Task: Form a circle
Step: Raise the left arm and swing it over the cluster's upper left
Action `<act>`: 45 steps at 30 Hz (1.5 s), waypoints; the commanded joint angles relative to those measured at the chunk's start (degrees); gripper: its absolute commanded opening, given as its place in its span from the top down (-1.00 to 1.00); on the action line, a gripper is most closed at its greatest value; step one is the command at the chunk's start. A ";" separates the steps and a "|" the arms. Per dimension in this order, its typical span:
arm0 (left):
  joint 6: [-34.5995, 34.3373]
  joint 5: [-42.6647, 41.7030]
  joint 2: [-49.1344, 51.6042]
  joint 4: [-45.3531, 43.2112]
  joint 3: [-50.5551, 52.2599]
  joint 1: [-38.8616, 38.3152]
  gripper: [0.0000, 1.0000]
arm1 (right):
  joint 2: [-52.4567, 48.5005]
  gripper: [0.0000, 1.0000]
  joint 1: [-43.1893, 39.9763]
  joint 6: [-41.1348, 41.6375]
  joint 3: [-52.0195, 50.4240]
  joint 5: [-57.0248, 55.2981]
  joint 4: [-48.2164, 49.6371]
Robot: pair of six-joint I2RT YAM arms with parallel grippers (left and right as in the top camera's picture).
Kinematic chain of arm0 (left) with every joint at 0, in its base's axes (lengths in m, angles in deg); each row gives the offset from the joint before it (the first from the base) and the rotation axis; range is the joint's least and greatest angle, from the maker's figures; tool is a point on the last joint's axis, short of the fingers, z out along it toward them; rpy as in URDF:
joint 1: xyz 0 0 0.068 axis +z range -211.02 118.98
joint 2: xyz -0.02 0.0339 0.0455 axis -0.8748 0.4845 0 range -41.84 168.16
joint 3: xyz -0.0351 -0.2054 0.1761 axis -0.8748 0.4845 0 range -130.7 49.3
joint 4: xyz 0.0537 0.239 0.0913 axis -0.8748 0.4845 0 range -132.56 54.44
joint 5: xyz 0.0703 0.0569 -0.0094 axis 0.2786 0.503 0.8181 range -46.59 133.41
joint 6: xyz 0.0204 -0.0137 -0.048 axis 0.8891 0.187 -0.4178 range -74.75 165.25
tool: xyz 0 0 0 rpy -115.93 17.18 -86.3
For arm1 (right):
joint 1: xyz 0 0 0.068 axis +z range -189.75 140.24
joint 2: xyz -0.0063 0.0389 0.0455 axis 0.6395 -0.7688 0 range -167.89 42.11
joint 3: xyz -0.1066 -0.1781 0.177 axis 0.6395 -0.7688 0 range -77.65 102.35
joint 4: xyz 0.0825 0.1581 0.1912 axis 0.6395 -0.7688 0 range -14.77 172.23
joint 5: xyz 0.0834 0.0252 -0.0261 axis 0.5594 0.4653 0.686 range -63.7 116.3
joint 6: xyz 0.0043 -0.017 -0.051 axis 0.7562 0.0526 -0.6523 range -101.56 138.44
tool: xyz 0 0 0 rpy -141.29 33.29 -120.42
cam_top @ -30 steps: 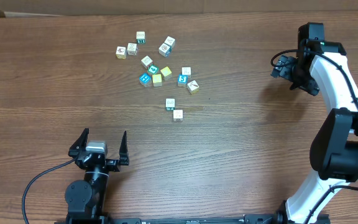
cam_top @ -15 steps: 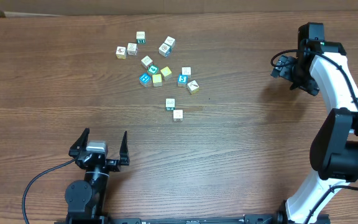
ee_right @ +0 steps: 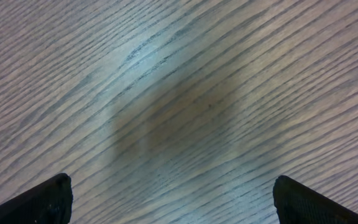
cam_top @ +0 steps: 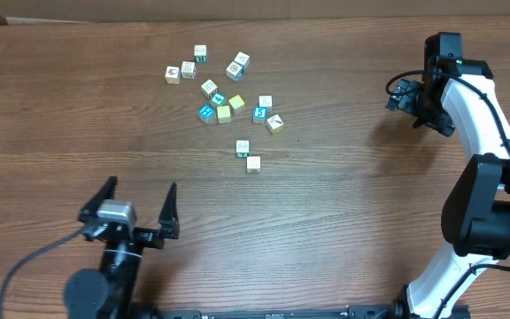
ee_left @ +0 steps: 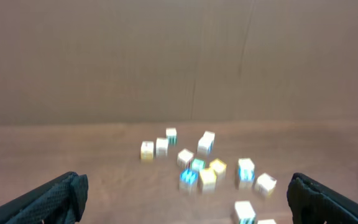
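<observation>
The left claw (cam_top: 141,188) is sitting wide open at the near-left of the table (cam_top: 343,213), released and gripping nothing, its jaws splayed and pointing up the table toward the cubes (cam_top: 224,112). Over on the far right, the right claw (ee_right: 179,208) is hanging open too, empty and well apart from every cube, and its wrist camera is taking in nothing but wood grain and a soft shadow (ee_right: 179,124) between the jaws. The cubes are lying in a loose scatter at the far middle-left of the table, white, yellow and teal all mixed, and they are not closing into a circle. A whitish pair (cam_top: 243,148) is sitting just beside each other, a little nearer than the rest. From the left wrist the scatter is showing blurred, straight ahead, with a brown cardboard wall (ee_left: 166,62) rising behind it.
</observation>
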 commanded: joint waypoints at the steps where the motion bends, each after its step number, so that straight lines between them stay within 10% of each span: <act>1: -0.26 -0.85 8.48 3.78 -11.06 -0.07 -1.00 | 1.44 -1.00 -0.07 -0.04 1.22 -0.61 0.11; 20: 8.68 -0.81 81.09 51.91 -92.37 -0.07 -0.99 | 1.44 -1.00 -0.07 -0.04 1.22 -0.61 0.11; 45: 8.68 -4.70 121.42 46.07 -104.21 -0.07 -0.99 | 1.44 -1.00 -0.07 -0.04 1.22 -0.61 0.11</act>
